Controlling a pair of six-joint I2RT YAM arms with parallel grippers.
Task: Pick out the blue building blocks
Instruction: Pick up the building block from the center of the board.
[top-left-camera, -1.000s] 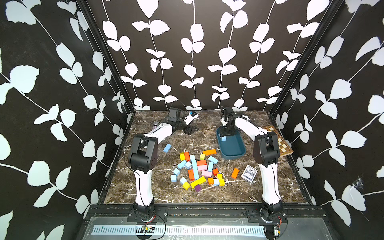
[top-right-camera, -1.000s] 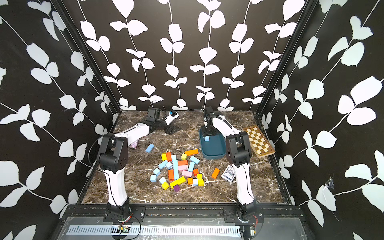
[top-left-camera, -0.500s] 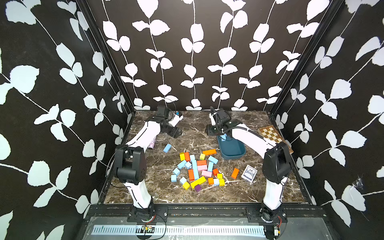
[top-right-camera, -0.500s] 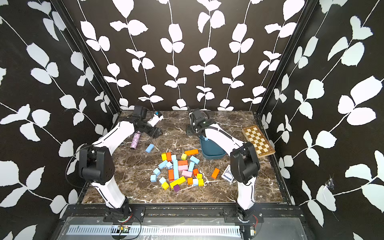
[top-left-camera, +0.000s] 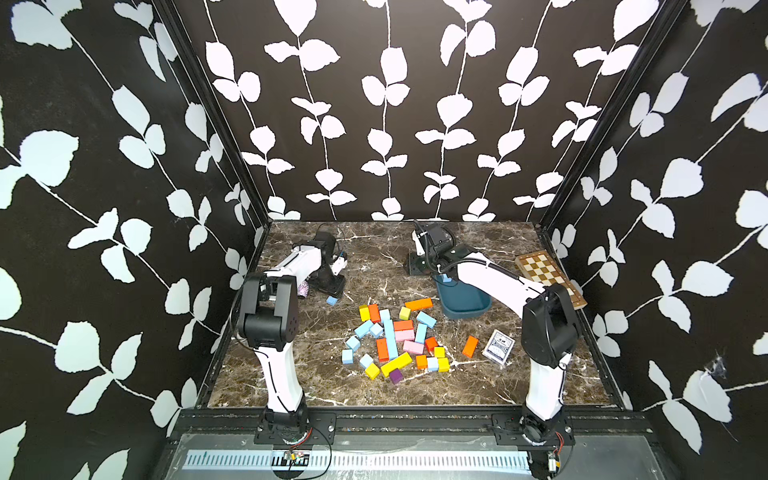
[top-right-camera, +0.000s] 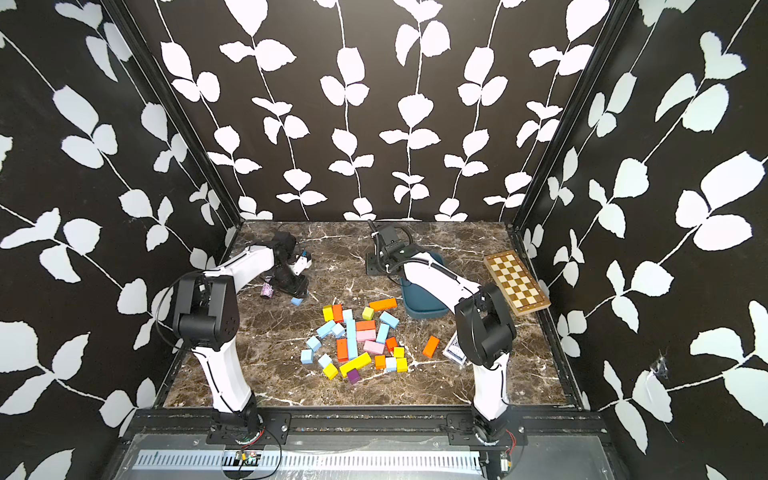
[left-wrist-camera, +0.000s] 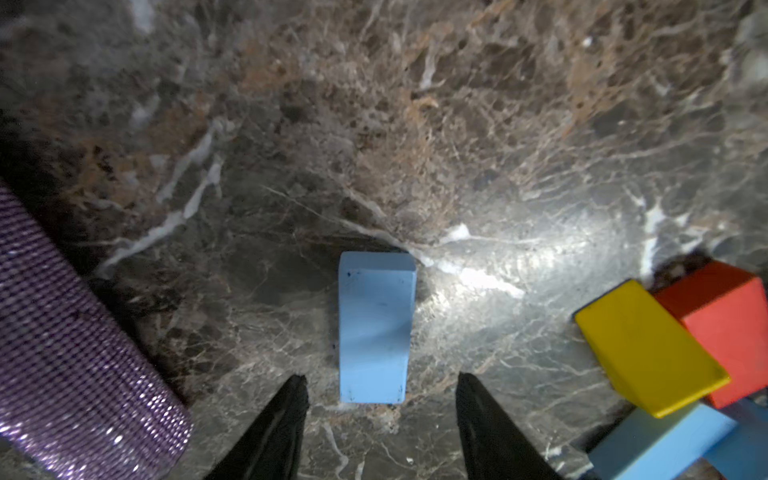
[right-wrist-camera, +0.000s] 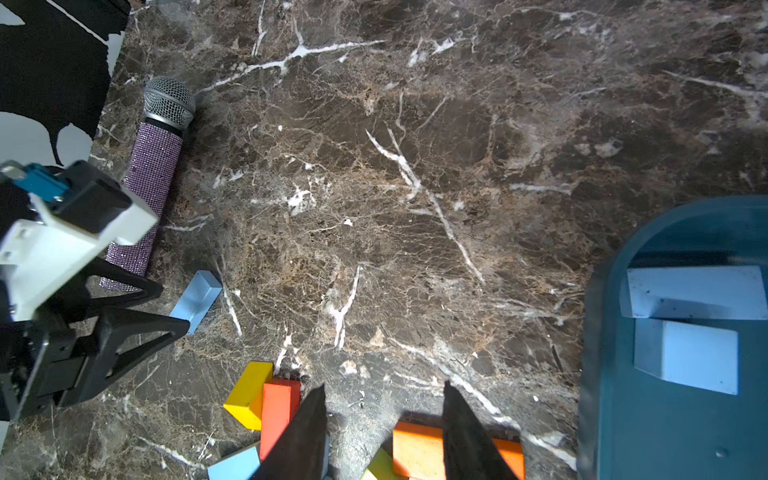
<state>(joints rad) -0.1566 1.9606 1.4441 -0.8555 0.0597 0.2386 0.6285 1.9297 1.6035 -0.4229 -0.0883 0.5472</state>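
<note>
Matte sky-blue blocks (top-left-camera: 390, 338), teal tray (top-left-camera: 465, 308), white-veined brown table (top-left-camera: 520, 373), chequered board (top-left-camera: 548, 276)

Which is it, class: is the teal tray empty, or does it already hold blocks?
Not empty. The right wrist view shows two blue building blocks lying inside the teal tray. Part of the tray is out of frame.

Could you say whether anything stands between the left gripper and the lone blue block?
Nothing visible does: the blue block lies on the marble, its near end between the open jaws of the left gripper; the microphone lies aside.
</note>
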